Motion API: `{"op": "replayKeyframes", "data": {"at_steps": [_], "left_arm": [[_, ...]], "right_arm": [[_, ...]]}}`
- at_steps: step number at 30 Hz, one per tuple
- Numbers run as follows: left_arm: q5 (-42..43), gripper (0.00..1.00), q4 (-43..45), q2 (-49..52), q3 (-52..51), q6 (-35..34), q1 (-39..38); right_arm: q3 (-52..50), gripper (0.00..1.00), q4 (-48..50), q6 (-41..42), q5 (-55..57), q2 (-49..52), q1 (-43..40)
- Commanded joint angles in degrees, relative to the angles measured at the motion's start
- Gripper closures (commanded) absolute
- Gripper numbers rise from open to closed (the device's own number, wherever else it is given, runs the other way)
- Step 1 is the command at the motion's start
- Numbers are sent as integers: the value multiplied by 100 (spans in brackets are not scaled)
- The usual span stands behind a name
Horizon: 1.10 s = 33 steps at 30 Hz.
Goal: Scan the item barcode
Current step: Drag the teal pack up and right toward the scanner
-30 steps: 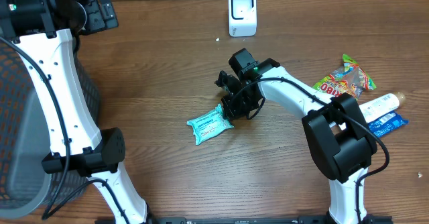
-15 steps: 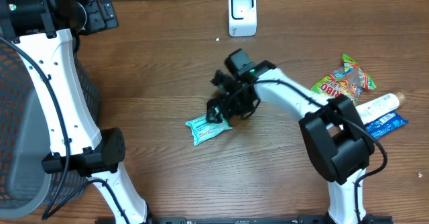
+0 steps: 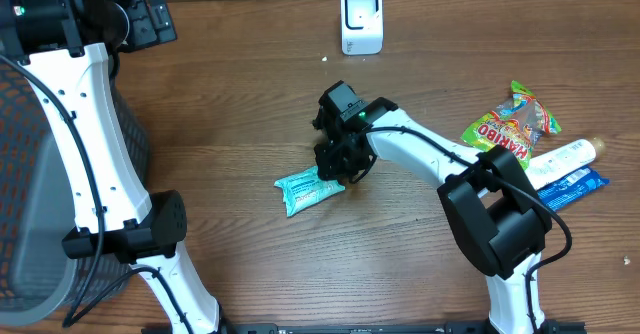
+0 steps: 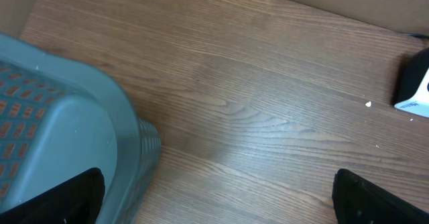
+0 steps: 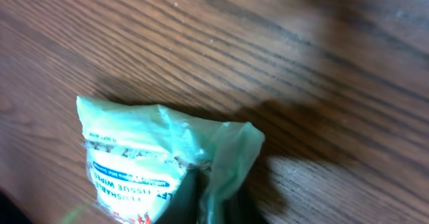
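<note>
Wipes packet (image 3: 308, 189), teal with a white label, lies flat on the wooden table (image 3: 250, 104) near the middle, well to the left of the right arm's base. The right gripper (image 3: 335, 169) sits at the packet's right end with its jaws together on the film. In the right wrist view that end is crumpled and bunched where it meets the dark fingers (image 5: 181, 207) at the bottom of the picture.

The left gripper (image 3: 150, 19) hangs at the far left with its jaws wide apart. Its fingers (image 4: 67, 197) show only in the two bottom corners of its own wrist view, with bare wood between them. The grey basket (image 3: 30, 174) stands at the left edge of the table.

A white scanner (image 3: 361, 20) stands upright at the far edge, well apart from the packet. At the right lie a Haribo bag (image 3: 512, 119), a white tube (image 3: 565, 156) and a blue packet (image 3: 578, 186), close together.
</note>
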Motion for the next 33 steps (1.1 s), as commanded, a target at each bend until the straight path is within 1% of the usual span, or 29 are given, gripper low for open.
{"op": "replayKeyframes", "data": {"at_steps": [1, 6, 9, 10, 12, 13, 14, 15, 19, 21, 23, 26, 29, 30, 31, 32, 33], "left_arm": [[28, 1, 7, 52, 2, 105, 17], [28, 0, 7, 52, 2, 105, 17], [28, 0, 7, 52, 2, 103, 17], [28, 0, 7, 52, 2, 105, 17], [28, 0, 7, 52, 2, 105, 17], [28, 0, 7, 52, 2, 105, 17], [28, 1, 7, 52, 2, 105, 17], [28, 0, 7, 52, 2, 105, 17], [28, 1, 7, 52, 2, 105, 17], [28, 1, 7, 52, 2, 105, 17], [28, 0, 7, 52, 2, 105, 17], [28, 0, 7, 52, 2, 105, 17], [28, 0, 7, 52, 2, 105, 17], [28, 0, 7, 52, 2, 105, 17], [28, 0, 7, 52, 2, 105, 17], [28, 0, 7, 52, 2, 105, 17], [28, 0, 7, 52, 2, 105, 17]], "right_arm": [[13, 96, -24, 122, 199, 142, -122], [216, 96, -275, 98, 105, -44, -334], [367, 96, -415, 101, 450, -444, -468], [407, 96, -472, 103, 839, -671, -485], [455, 96, -636, 160, 2052, -1191, -450], [457, 96, -750, 391, 3038, -1482, -367], [457, 96, -815, 468, 3563, -1622, -297], [457, 96, -914, 468, 4332, -1779, -142], [450, 96, -1233, 468, 5681, -1770, 232], [450, 96, -1342, 466, 6100, -1744, 409], [450, 96, -1362, 461, 6273, -1720, 579], [446, 96, -1331, 448, 6234, -1626, 855], [442, 96, -1311, 448, 5925, -1403, 1117], [442, 87, -1290, 452, 5792, -1394, 1121], [442, 64, -1261, 533, 5643, -1394, 1108], [448, 49, -1231, 654, 5554, -1397, 1038], [479, 40, -1204, 769, 5379, -1408, 916]]}}
